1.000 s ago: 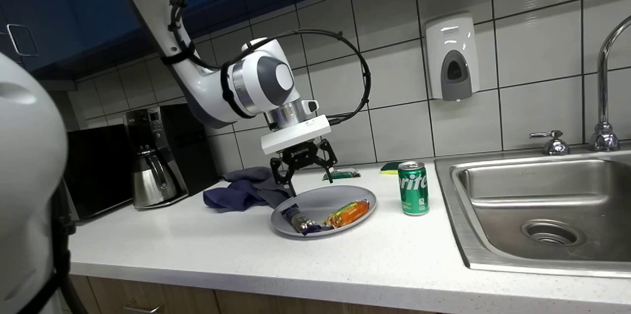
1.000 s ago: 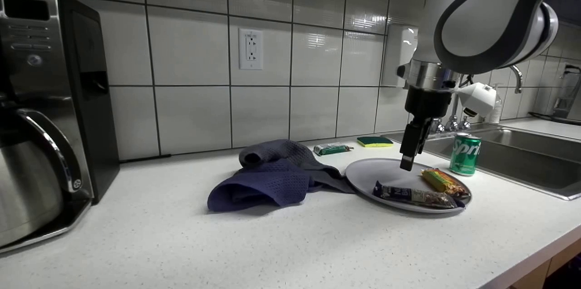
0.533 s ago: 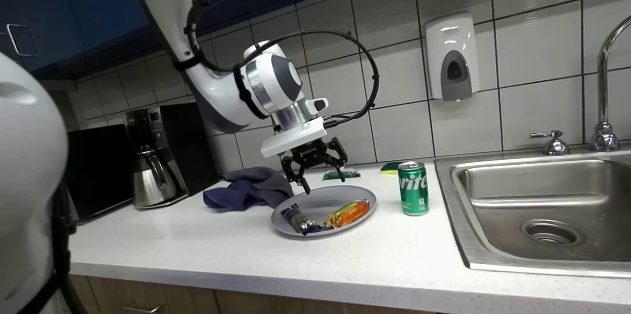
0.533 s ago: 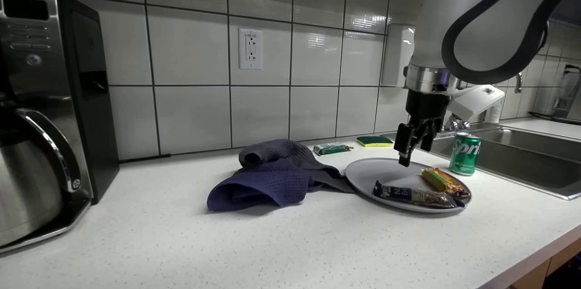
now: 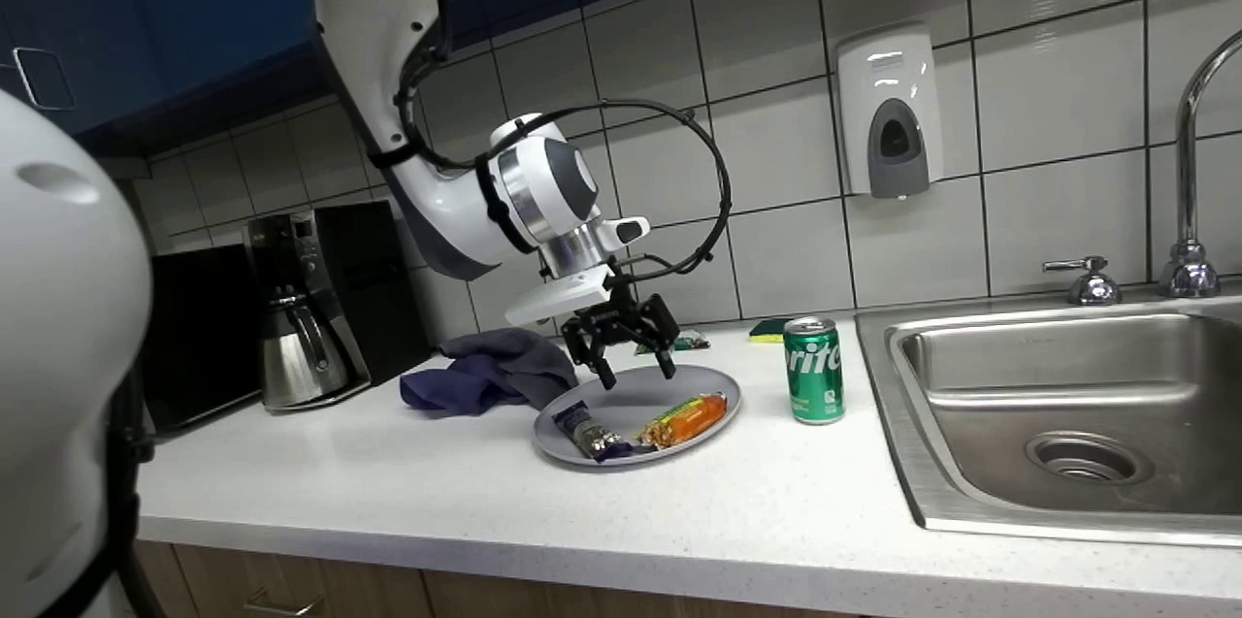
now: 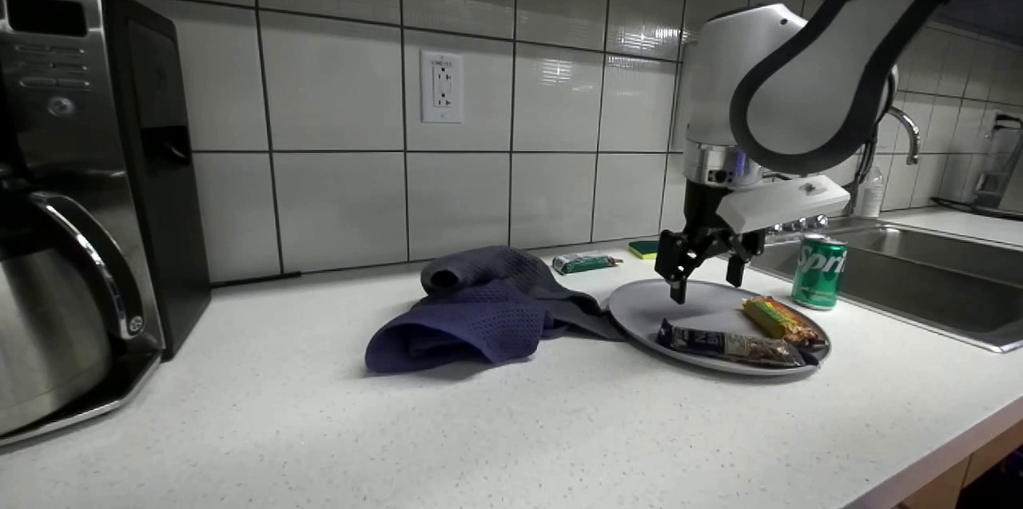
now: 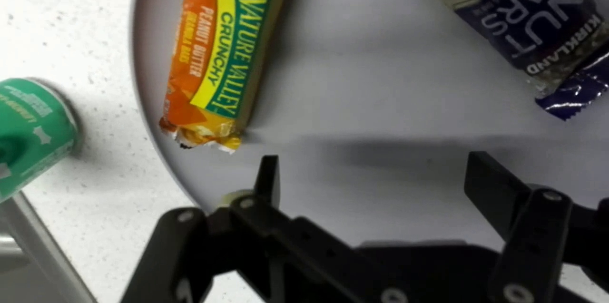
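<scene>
One Nature Valley granola bar (image 7: 219, 55), upper left in the wrist view, and one Kirkland nut bar (image 7: 533, 22), upper right, lie on the gray plate (image 7: 361, 84) beneath my spread tool (image 7: 374, 170). Pressing its rim (image 7: 141, 51) (the plate looks light) could spill both.

In my wrist view my gripper (image 7: 373, 165) shows plain black at the bottom, against a plain grey plate (image 7: 380, 89). Upper left, I see the granola bar (image 7: 219, 55) in orange with yellow and green bands; upper right, the nut bar (image 7: 533, 27) is navy and cream, white-lettered. The can (image 7: 33, 127) at left is green. The counter (image 7: 100, 46) is white, speckled grey. In an exterior view, mid-frame, the cloth (image 6: 479, 325) is navy and charcoal, dotted; the sponge (image 6: 644, 250) dark green and yellow.
</scene>
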`<state>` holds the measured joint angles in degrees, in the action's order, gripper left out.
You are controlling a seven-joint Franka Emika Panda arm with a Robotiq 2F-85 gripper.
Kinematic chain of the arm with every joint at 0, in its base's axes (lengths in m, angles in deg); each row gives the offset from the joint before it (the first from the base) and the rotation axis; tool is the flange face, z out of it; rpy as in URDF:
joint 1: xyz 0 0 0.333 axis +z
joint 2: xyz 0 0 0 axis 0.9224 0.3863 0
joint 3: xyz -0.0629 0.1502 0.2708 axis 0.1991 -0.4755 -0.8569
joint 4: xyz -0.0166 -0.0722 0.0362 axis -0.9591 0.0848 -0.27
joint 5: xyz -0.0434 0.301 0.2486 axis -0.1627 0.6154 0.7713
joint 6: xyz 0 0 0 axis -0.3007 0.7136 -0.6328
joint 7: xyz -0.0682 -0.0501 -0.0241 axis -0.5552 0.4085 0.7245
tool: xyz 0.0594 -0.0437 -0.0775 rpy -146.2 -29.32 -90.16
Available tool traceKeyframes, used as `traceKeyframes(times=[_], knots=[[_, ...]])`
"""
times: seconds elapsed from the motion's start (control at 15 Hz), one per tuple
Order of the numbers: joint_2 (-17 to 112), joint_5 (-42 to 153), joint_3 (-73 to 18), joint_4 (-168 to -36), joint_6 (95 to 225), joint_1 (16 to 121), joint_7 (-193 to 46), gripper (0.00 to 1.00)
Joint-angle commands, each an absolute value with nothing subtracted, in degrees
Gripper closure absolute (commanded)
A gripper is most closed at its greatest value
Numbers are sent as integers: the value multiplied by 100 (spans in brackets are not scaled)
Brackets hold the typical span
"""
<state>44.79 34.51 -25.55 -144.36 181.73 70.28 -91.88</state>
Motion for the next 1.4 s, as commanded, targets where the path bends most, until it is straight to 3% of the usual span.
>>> traceKeyframes(times=[0.0, 0.8, 1.33], knots=[[4701, 3831, -2457, -13978, 17870, 7191, -9469, 0], [5502, 5038, -2263, -12533, 17787, 7209, -9734, 0], [5653, 5132, -2131, -12441, 17973, 7281, -9714, 0]])
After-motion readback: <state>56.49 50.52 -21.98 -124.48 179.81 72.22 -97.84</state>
